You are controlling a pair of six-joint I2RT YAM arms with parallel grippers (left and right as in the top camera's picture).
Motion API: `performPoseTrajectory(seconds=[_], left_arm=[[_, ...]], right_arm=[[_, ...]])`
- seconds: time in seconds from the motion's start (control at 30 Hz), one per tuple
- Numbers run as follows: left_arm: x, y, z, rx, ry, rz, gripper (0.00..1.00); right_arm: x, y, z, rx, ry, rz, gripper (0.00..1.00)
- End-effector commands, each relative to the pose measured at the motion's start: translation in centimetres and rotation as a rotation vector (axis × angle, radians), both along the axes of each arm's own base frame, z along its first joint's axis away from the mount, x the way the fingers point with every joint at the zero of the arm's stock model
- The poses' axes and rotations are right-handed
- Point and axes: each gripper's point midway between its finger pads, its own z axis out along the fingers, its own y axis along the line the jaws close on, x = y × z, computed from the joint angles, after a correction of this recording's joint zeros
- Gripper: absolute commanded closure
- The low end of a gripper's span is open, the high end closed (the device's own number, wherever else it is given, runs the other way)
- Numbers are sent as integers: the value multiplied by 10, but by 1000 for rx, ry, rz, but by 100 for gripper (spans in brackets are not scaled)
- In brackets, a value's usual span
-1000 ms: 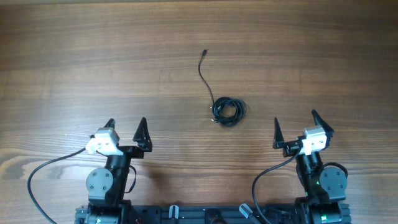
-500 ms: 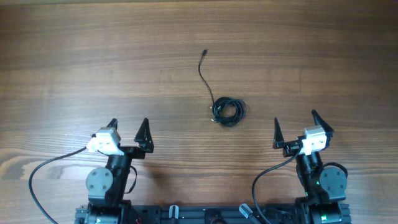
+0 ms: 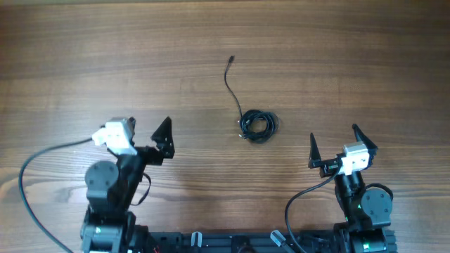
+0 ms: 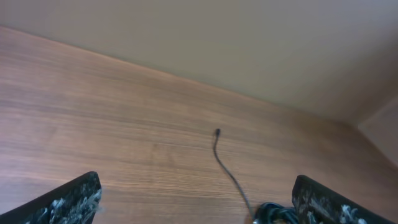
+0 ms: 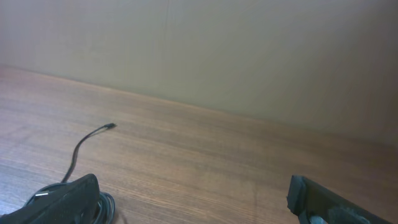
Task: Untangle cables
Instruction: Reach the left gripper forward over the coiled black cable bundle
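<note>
On the wooden surface, overhead view, every position below is given relative to the cables.

Left arm: on the near side of the cables and well off to their left, with its wrist angled toward them. A thick black lead loops from its white wrist camera away from the cables.

Right arm: on the near side of the cables and to their right. It is closer to them than the left arm but clearly apart.

Left hand: fingers spread wide with nothing between them, not touching the cables. In the wrist view the black fingertips sit at the two bottom corners with wood and the loose strand between. The knot of cables just shows at the lower edge beside one fingertip.

Right hand: fingers spread wide and empty, apart from the cables. In the wrist view the cables are partly hidden behind one finger.

Cables: thin black cords bunched into a small tight coil lying flat on the surface, beyond both hands and between them sideways. The number of cords in the coil cannot be told.

Loose strand: leaves the coil on its far-left side and curves away from the arms.

Plug: a tiny plug at the strand's far tip, resting on bare wood.
</note>
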Motion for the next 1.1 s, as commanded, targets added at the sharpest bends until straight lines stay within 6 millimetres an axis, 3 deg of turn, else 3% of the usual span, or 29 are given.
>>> performPoseTrajectory(seconds=[0.0,0.2,0.43,0.63,0.93,1.07], left_arm=[[10,-19,13,-16,61,-101,0],[20,-30,-5,-32,232,-159,0],[17,-39,-19,-50,300,-208,0],[1,-68,-12,-124,306,-395,0],[-19,-94,-4,-247,351,-571,0],[-12,-96,13,-314,309,-566,0]], right_arm=[[0,2,0,-6,1,11,0],[0,2,0,-6,1,11,0],[0,2,0,-6,1,11,0],[0,2,0,-6,1,11,0],[0,2,0,-6,1,11,0],[0,2,0,-6,1,11,0]])
